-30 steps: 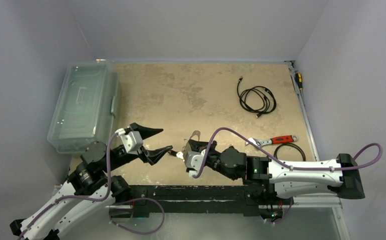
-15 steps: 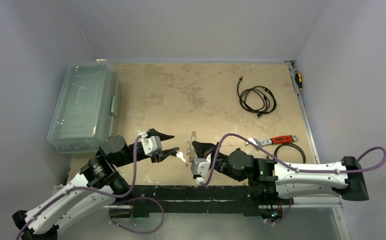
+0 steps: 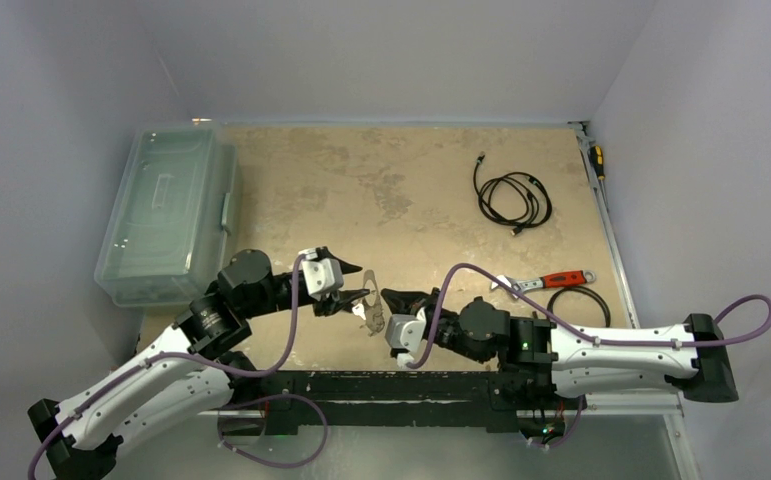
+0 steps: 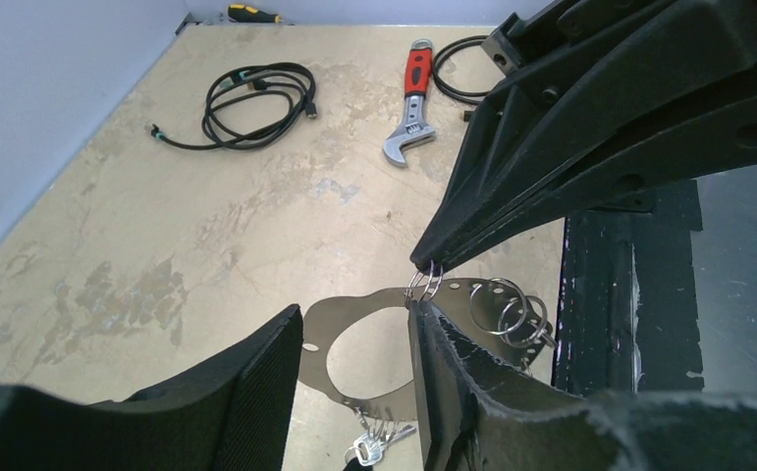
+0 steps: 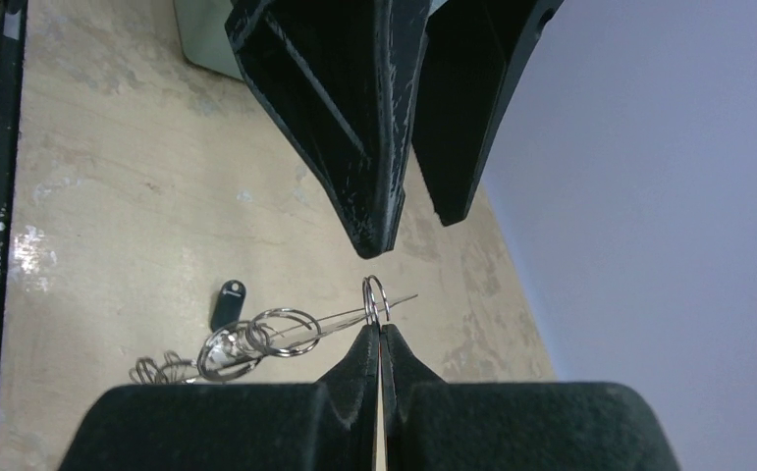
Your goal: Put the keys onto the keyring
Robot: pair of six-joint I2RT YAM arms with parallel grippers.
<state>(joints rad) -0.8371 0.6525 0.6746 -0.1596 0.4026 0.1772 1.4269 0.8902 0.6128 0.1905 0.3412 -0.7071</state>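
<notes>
- The worn tan table (image 3: 361, 190) lies under both my arms, with pale walls close around it.
- My right gripper (image 5: 379, 329) is fully closed, its tips pinching a small split ring (image 5: 374, 294) that sits on the rim of the keyring (image 4: 313, 355).
- My left gripper (image 4: 354, 316) is about half open and grips nothing. The keyring's flat loop stands across the gap just beyond its fingers, and one tip is almost touching my right gripper's tip.
- The keys (image 4: 379, 448) dangle just under my left fingers, at the keyring's lower edge. I can't tell whether they are properly threaded on.
- Several loose-looking rings (image 4: 507, 314) bunch beside my left gripper's right finger.
- Risk: the pinch on that thin ring is slight, so a nudge from my left fingers could pop it free and drop the whole bundle.
- Risk: the tips are so close that closing or advancing could knock them together and twist the loop.
- Risk: the dangling keys may swing and snag a finger.
- Farther off lie the red-handled wrench (image 4: 410, 98), the coiled cable (image 4: 256, 93) and a screwdriver (image 4: 251, 13).
- I can read no brand, label or writing anywhere.
</notes>
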